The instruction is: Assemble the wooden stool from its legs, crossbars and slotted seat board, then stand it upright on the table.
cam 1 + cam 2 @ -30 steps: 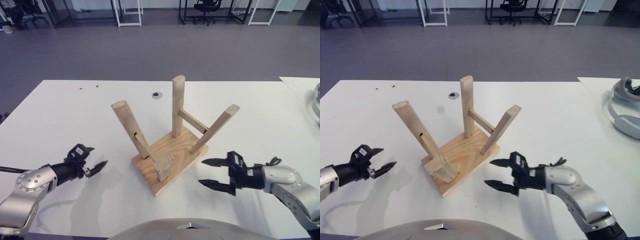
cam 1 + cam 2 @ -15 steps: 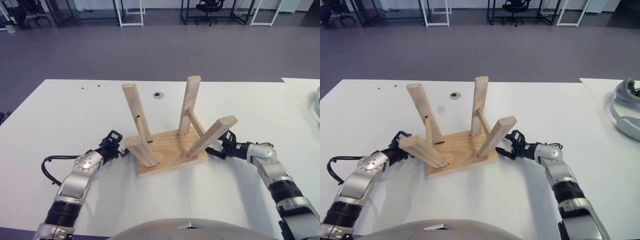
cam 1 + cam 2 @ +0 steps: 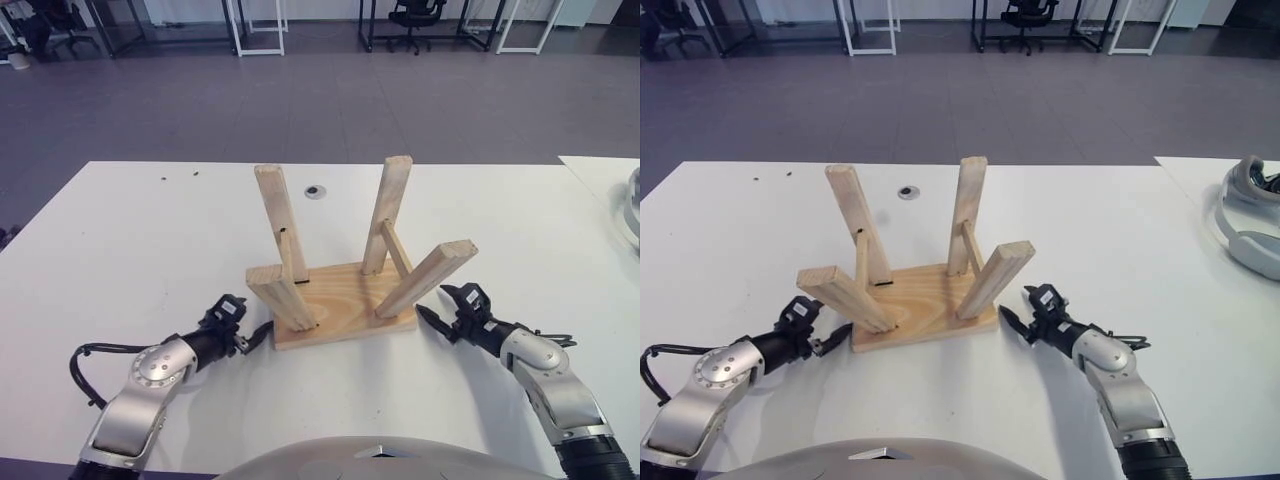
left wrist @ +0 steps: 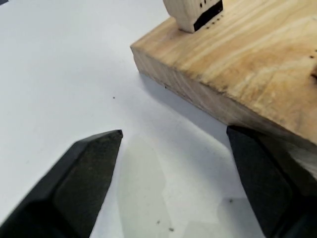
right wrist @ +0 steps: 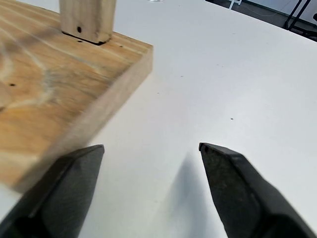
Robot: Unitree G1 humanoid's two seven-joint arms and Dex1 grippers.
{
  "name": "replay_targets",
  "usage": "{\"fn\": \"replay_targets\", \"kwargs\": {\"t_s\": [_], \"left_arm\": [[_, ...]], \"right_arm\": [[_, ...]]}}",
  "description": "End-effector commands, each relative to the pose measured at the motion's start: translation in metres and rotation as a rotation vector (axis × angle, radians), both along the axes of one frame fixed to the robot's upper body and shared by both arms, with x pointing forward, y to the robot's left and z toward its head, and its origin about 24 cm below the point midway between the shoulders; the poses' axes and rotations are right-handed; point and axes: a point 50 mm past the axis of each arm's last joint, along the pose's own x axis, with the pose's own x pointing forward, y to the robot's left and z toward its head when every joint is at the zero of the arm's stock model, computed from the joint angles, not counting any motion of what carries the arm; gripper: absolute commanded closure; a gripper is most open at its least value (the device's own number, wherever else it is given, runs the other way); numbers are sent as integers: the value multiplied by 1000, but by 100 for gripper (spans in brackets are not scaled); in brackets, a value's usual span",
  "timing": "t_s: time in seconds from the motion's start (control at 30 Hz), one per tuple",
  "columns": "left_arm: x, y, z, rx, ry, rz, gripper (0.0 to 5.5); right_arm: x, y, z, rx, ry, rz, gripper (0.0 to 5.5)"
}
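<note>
The wooden stool lies upside down on the white table (image 3: 120,250), its seat board (image 3: 345,300) flat and its legs (image 3: 388,210) pointing up and outward. A crossbar (image 3: 397,250) joins the two right legs, another (image 3: 288,258) the two left ones. My left gripper (image 3: 260,333) is open just off the board's front left corner, its fingers (image 4: 79,183) low on the table and the board edge (image 4: 198,84) ahead of them. My right gripper (image 3: 432,305) is open just off the board's right end, with the board corner (image 5: 89,114) in front of its fingers (image 5: 237,193).
A small dark round thing (image 3: 315,190) lies on the table behind the stool. A grey headset (image 3: 1250,215) rests on the neighbouring table at the far right. Bare table spreads to the left and right of the stool. Desks and chairs stand far behind.
The stool has been turned so the board's long side faces me. Both grippers came in to the board's ends, then drew back a little toward me.
</note>
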Motion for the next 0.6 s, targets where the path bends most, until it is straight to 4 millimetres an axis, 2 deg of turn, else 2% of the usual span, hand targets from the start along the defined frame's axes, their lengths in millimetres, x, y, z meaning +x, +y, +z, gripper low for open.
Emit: {"fn": "replay_targets", "kwargs": {"t_s": [0.03, 0.1, 0.17, 0.23, 0.3, 0.4, 0.5, 0.57, 0.6], "left_arm": [[-5, -25, 6, -61, 45, -50, 160], [-2, -38, 20, -132, 26, -55, 160], [2, -51, 46, -241, -30, -87, 160], [5, -53, 71, -287, -89, -135, 160], [8, -43, 90, -314, -129, -137, 160], [10, -28, 106, -320, -147, -121, 160], [9, -18, 119, -292, -163, -135, 160], [4, -14, 118, -262, -126, -157, 160], [0, -9, 112, -223, -85, -159, 160]], "right_arm": [[-5, 37, 17, 160, 22, 161, 189], [-11, 55, 39, 297, 27, 243, 189], [-10, 61, 65, 388, 28, 290, 189], [-9, 54, 82, 375, 55, 319, 189], [-10, 43, 94, 339, 108, 333, 189], [-14, 31, 105, 288, 160, 357, 189], [-14, 22, 119, 255, 140, 348, 189], [-16, 15, 126, 219, 130, 344, 189], [-18, 11, 125, 189, 142, 340, 189]]}}
